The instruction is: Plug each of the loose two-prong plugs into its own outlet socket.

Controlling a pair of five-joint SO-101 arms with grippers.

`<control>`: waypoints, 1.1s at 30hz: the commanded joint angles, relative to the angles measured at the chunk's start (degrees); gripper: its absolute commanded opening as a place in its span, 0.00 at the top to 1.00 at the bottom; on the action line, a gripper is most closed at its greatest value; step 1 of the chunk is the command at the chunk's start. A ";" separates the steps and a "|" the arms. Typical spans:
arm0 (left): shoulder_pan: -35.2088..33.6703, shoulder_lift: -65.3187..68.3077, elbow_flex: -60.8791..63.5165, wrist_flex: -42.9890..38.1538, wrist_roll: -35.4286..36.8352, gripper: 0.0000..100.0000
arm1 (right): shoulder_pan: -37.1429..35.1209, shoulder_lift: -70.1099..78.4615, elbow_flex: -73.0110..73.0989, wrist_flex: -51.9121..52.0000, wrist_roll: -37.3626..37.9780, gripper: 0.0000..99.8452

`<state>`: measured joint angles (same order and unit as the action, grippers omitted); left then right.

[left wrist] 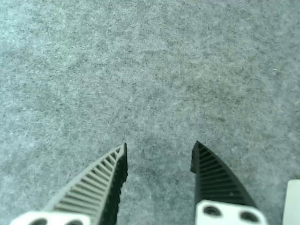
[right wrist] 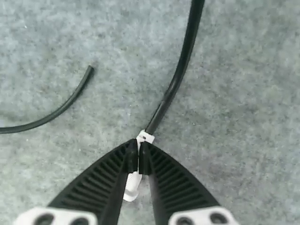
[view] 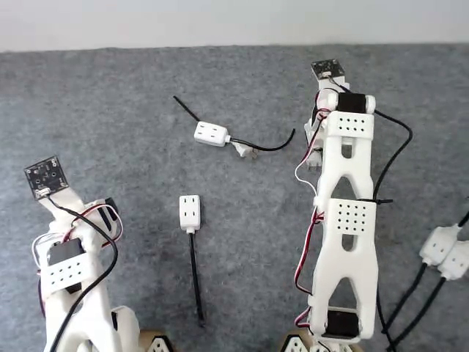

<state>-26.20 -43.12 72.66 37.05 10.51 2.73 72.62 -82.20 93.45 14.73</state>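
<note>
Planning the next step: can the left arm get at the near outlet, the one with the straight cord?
Probably yes: the left gripper is open over bare carpet, the carpet between it and the outlet looks free, and the right arm stands well aside.

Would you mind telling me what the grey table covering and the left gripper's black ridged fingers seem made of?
The grey table covering looks like felt or short-pile carpet: matte, mottled, fuzzy. The black ridged fingers of the left gripper look like hard plastic, matte, with evenly moulded or printed ribs.
</note>
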 commanded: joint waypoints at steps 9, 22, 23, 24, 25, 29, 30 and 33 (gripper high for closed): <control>-0.09 -0.79 -0.57 -1.58 -0.44 0.79 | -0.66 -0.75 -0.53 4.26 0.70 0.95; -0.09 -0.79 -0.57 -1.58 -0.44 0.79 | -0.75 -0.84 -0.79 4.09 0.18 0.92; -0.09 -0.79 -0.57 -1.58 -0.44 0.79 | -0.84 -1.10 -0.79 4.09 -0.18 0.92; -0.09 -0.79 -0.57 -1.58 -0.44 0.79 | -0.92 -1.36 -0.88 4.00 -1.58 0.92; -0.09 -0.79 -0.57 -1.58 -0.44 0.79 | -1.10 -1.36 -1.41 4.00 -3.16 0.92; -0.09 -0.79 -0.57 -1.58 -0.44 0.79 | -1.10 -0.84 -5.89 4.70 -5.63 0.92; -0.09 -0.79 -0.57 -1.58 -0.44 0.79 | -1.10 -0.84 -5.98 4.70 -5.71 0.92; -0.09 -0.79 -0.57 -1.58 -0.44 0.79 | -1.10 -0.75 -5.98 4.70 -5.71 0.92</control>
<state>-26.20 -43.12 72.66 37.05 10.51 2.29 72.70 -85.10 97.41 9.71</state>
